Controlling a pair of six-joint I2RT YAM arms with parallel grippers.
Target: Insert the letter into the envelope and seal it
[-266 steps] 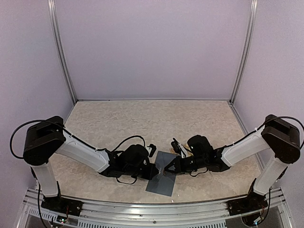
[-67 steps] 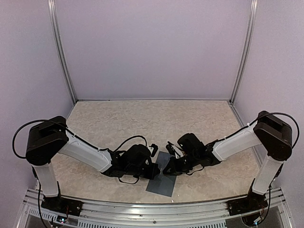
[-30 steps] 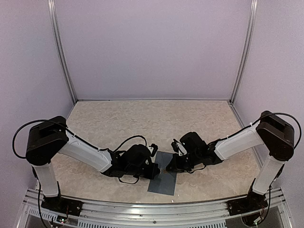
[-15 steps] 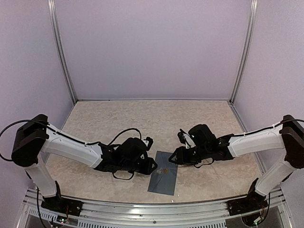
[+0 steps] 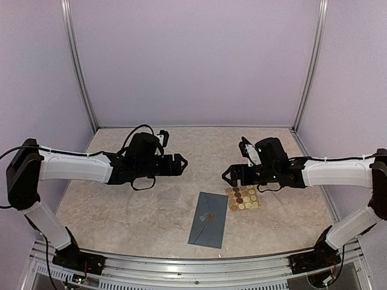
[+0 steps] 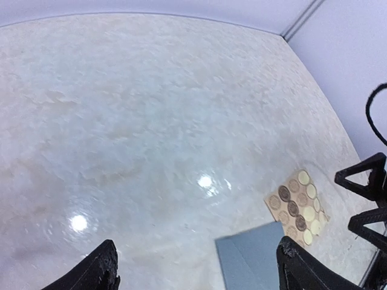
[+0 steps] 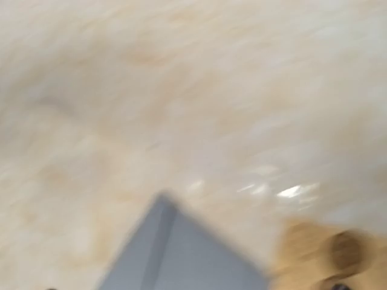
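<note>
The envelope (image 5: 208,220) lies flat on the bench (image 5: 151,205), close to the near edge and about midway between the two arms, its long side running near to far with a slight lean to the right. Its flap is folded down. A small gold dot (image 5: 210,216) sits at the flap's point; it looks like a round sticker, though it is too small to be sure.

The sticker sheet (image 5: 243,197) lies just right of the envelope's far right corner. The two are touching or nearly so; which one cannot be told. In the left wrist view the sheet (image 6: 296,206) shows rows of tan, brown and cream rounds, with the envelope's far end (image 6: 254,260) just nearer.

The left end effector (image 5: 181,162) hangs above the bench, well to the far left of the envelope and pointing right. Its fingers (image 6: 100,272) stand wide apart with nothing between them.

The right end effector (image 5: 225,176) hangs far of the sticker sheet, pointing left, apart from both paper things. The left wrist view catches it (image 6: 366,199) at the right edge, its two triangular tips spread and holding nothing.

The right wrist view is smeared, showing only a corner of the envelope (image 7: 181,254) and an edge of the sheet (image 7: 326,254) on the pale bench.
</note>
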